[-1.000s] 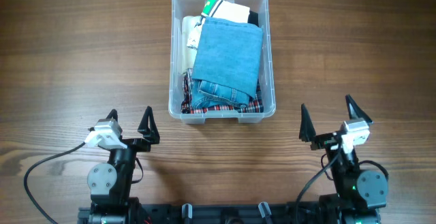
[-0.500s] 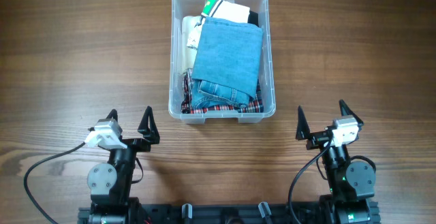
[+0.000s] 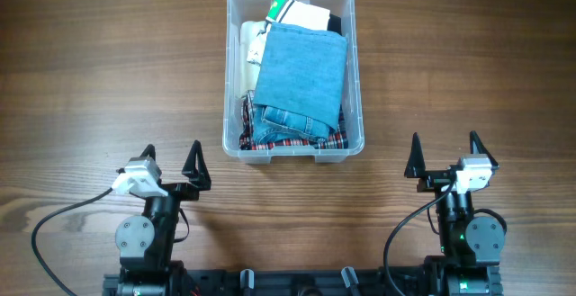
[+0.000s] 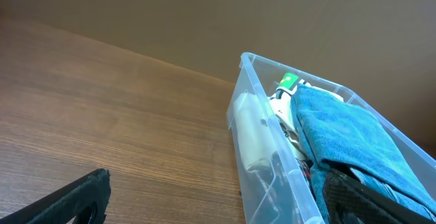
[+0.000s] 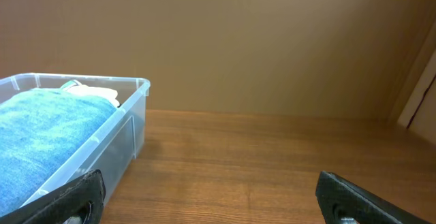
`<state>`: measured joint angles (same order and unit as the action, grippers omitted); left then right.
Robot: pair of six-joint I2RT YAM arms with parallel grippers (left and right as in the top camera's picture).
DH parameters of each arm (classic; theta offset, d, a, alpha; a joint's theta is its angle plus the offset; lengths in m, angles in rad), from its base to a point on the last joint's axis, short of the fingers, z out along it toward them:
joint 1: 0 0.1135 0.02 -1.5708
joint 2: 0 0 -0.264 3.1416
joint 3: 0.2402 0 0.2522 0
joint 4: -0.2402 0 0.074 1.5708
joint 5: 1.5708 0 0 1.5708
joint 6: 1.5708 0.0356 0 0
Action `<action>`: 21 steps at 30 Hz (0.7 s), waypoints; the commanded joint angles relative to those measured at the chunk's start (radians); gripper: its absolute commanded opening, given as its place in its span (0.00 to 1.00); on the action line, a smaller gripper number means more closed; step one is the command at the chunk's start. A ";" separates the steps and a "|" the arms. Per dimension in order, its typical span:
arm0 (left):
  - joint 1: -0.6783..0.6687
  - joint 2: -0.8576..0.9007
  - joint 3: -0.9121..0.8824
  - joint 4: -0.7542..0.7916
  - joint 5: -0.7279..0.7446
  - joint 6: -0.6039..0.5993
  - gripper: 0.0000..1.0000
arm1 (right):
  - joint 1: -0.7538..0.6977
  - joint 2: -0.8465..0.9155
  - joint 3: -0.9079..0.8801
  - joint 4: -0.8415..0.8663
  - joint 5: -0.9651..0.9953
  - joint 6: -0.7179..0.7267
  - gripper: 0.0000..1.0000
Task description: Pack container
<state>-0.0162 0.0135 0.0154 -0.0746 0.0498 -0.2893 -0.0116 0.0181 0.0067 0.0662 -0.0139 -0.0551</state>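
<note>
Rigid, slick-walled container (image 3: 357, 80), probably weighted by soft folded garments (image 3: 301, 71), best gripped at its rim; left gripper (image 3: 172, 150) and right gripper (image 3: 445, 139) gape empty.

Both arms look mostly black, with chunky round joint housings (image 3: 135, 237). The left gripper (image 3: 172, 155) and right gripper (image 3: 445, 145) each have two pointy triangular black fingers (image 3: 194, 158) plus a little white camera block (image 3: 135, 178). Black cables (image 3: 54, 217) loop off both, and the right arm (image 3: 487, 238) has a tiny green light (image 3: 465, 235).
</note>
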 commanded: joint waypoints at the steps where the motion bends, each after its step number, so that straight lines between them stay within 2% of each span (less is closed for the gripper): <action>1: 0.008 -0.011 -0.009 0.000 -0.014 0.021 1.00 | -0.010 -0.015 -0.002 -0.022 0.016 -0.021 1.00; 21: 0.008 -0.009 -0.009 0.000 -0.014 0.020 1.00 | -0.010 -0.014 -0.002 -0.059 0.014 -0.021 1.00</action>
<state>-0.0162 0.0135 0.0154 -0.0746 0.0498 -0.2893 -0.0151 0.0174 0.0067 0.0071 -0.0139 -0.0586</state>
